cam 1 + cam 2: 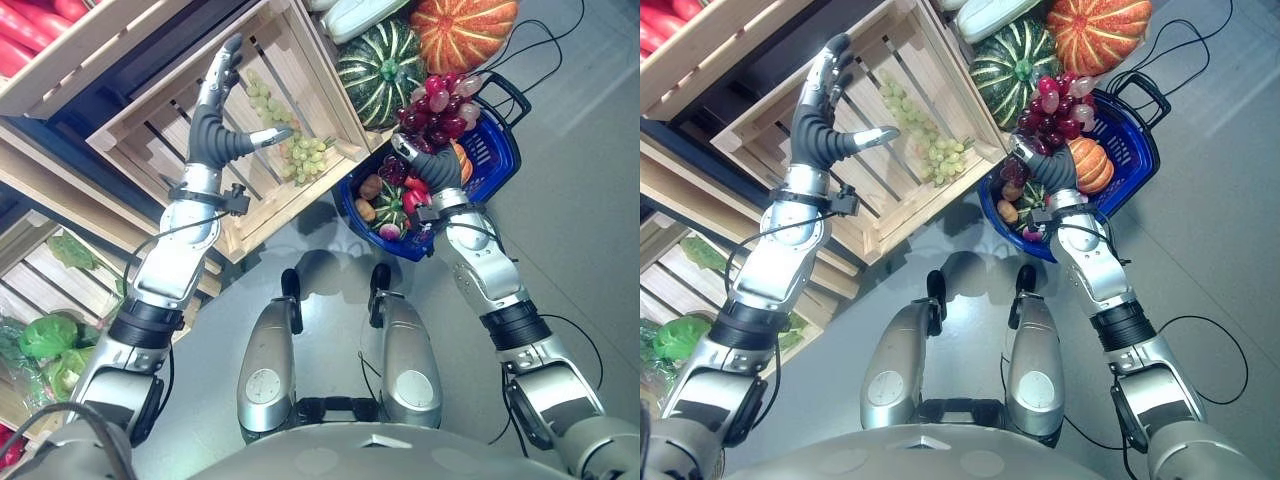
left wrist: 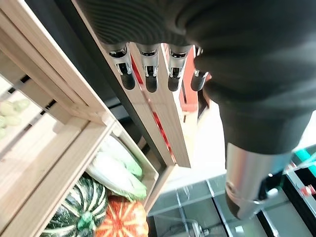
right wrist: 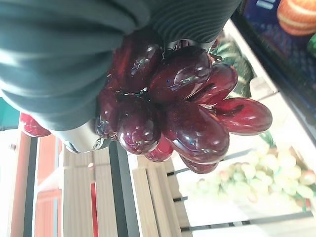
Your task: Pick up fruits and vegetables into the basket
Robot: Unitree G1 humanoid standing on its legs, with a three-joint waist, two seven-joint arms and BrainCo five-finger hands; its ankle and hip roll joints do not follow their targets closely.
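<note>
A bunch of dark red grapes [image 1: 432, 106] is clasped in the right hand [image 1: 428, 166], its fingers curled round the cluster, and is held up over the far rim of the blue basket [image 1: 497, 160], which stands on the floor. In the basket an orange pumpkin-like piece [image 1: 1090, 165], a small striped green squash [image 1: 391, 208] and some small brown and red items are seen, though the last are too crowded to be told apart. The left hand [image 1: 215, 115] is raised with fingers straight and thumb spread wide, nothing being held, above a slatted wooden crate [image 1: 190, 110] in which a bunch of green grapes [image 1: 297, 142] lies. Beyond the basket, a large striped green squash [image 1: 380, 65] and an orange ribbed pumpkin [image 1: 462, 30] are set side by side. Leafy greens [image 1: 45, 345] are kept in a lower crate at the robot's left.
</note>
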